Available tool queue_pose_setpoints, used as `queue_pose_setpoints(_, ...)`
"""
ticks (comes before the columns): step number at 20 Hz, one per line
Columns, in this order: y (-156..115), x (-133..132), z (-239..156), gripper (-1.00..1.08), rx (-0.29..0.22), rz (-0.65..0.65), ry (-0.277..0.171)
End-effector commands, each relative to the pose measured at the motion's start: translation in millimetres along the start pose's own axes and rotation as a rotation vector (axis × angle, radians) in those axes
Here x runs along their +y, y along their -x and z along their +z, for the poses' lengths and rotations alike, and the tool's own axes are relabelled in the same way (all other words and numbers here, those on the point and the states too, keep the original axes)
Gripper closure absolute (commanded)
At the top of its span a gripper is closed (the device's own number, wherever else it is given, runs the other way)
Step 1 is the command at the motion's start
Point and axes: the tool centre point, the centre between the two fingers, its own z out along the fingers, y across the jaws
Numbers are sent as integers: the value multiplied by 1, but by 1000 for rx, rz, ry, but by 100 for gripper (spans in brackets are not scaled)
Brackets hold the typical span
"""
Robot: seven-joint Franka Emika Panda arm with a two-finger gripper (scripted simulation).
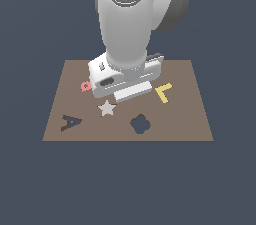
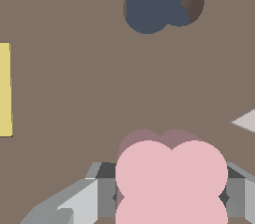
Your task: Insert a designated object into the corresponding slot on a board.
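The brown board (image 1: pixel 190 114) lies flat and bears a pink R (image 1: pixel 86 86), a dark A (image 1: pixel 70 122), a grey star (image 1: pixel 106 108), a yellow L (image 1: pixel 164 92) and the dark navy clover-shaped slot (image 1: pixel 140 124). In the wrist view the slot (image 2: pixel 154 5) lies ahead on the board (image 2: pixel 64 68). The pale-pink lobed piece (image 2: pixel 172 180) sits between my grey fingers (image 2: pixel 79 203), which close on its sides. My gripper (image 2: pixel 172 193) holds it above the board, short of the slot. In the exterior view the arm's hand (image 1: pixel 125 76) hides the piece and fingers.
The board rests on a plain dark blue ground (image 1: pixel 30 184). The yellow L (image 2: pixel 5 88) and the star's tip (image 2: pixel 246 121) show at the wrist view's edges, either side of the path between piece and slot.
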Motion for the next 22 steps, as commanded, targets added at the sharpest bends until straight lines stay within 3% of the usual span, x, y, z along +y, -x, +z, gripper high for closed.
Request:
queue_pose_setpoints(1,-19,2,-1,108,0,-40,0)
queue_pose_setpoints(11,-82,4,-4,108,0,-168,0)
queue_pose_setpoints(22,-112,2,-6,108,0,-229,0)
